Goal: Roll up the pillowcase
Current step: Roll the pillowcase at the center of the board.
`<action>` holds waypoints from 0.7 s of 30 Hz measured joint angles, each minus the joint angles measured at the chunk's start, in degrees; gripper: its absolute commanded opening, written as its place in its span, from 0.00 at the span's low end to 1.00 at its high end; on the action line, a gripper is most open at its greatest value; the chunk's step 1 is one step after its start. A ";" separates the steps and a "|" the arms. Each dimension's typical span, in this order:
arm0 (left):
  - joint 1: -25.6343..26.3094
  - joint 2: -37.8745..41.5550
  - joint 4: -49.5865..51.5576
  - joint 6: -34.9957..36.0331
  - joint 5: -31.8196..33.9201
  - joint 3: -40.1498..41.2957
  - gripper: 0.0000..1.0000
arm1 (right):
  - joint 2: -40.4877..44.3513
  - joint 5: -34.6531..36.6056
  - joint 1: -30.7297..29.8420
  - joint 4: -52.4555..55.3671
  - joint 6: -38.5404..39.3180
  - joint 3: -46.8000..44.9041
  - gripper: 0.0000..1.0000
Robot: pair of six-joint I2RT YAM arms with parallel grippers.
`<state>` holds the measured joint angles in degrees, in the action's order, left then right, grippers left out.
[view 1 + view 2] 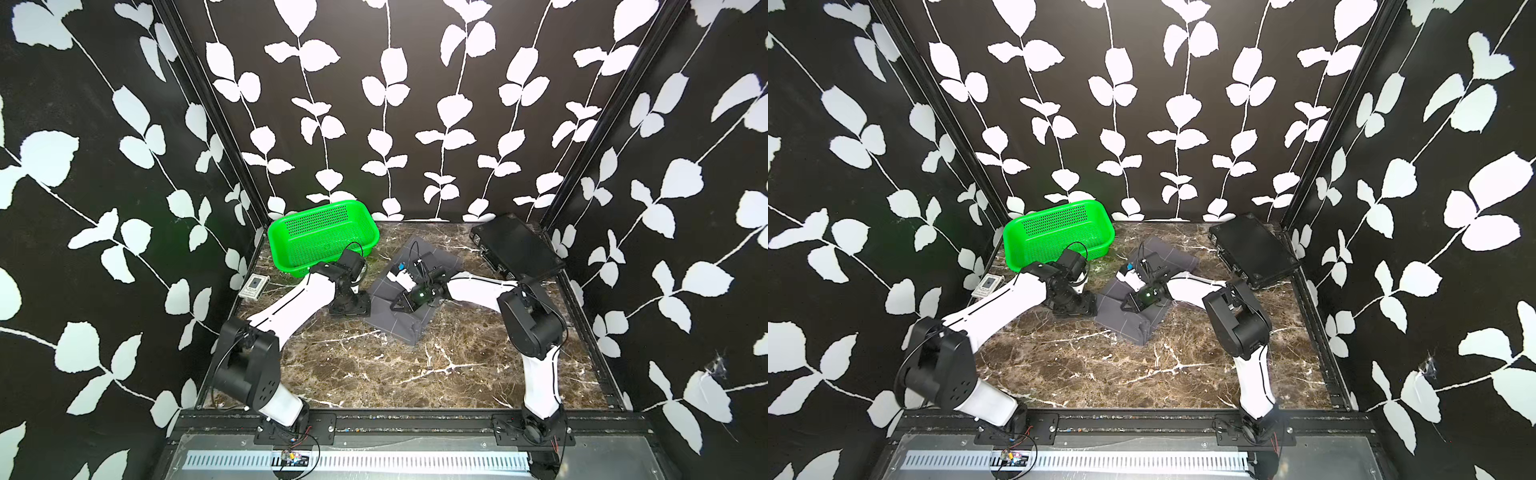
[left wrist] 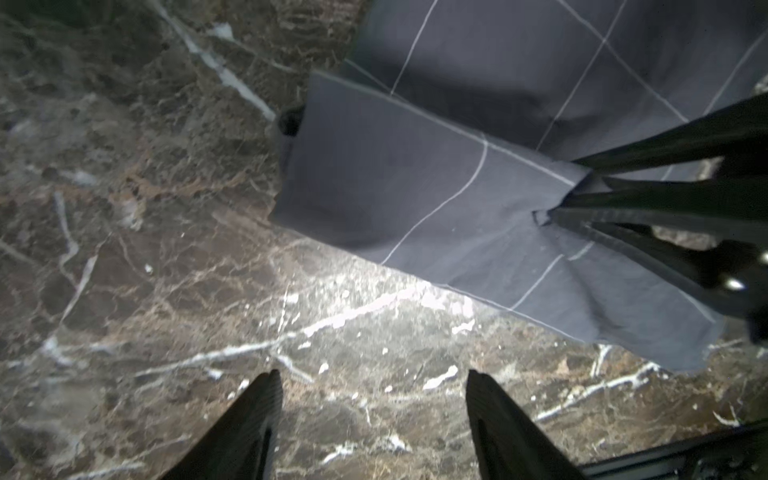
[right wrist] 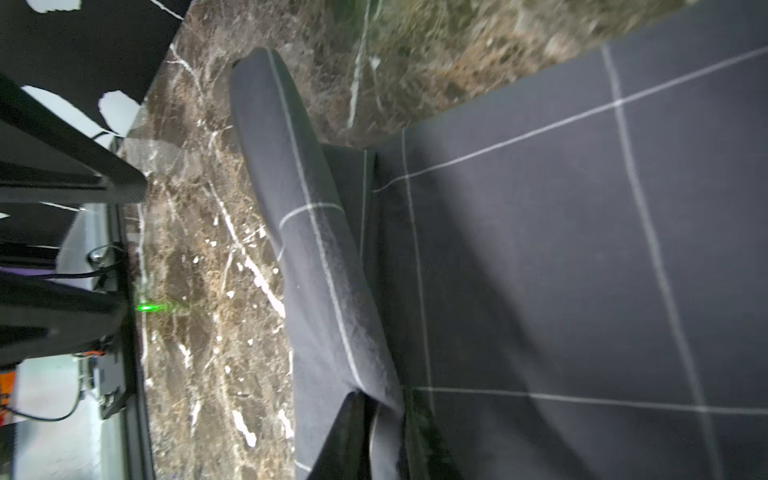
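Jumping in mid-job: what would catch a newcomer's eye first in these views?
The bright green basket at the back left stands out most against the dark marble table. Mid-table lies the grey checked pillowcase, one edge rolled over, with the right gripper pinching that roll. The left gripper hovers open over bare marble beside the cloth.

Both top views are bright and sharp, walls (image 1: 83, 208) bowing at the edges. Wrist views are softer: glare whitens the table (image 2: 374, 299), shadow crosses the pillowcase (image 3: 540, 270).
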<state>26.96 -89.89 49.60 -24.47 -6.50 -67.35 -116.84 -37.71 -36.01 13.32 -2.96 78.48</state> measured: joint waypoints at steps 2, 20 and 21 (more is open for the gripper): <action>0.00 -2.16 -0.90 0.00 0.15 -1.07 0.71 | -0.35 1.27 0.20 0.87 1.31 1.03 0.22; -2.62 -14.03 -1.77 4.87 1.38 -12.20 0.71 | 1.60 5.31 1.27 4.15 5.09 -1.42 0.22; -2.71 -14.10 -1.53 5.22 1.33 -12.50 0.70 | 2.27 5.27 1.27 3.78 5.07 -2.16 0.24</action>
<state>24.25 -103.98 48.07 -19.25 -5.17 -79.85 -114.56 -32.45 -34.74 17.10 2.11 76.31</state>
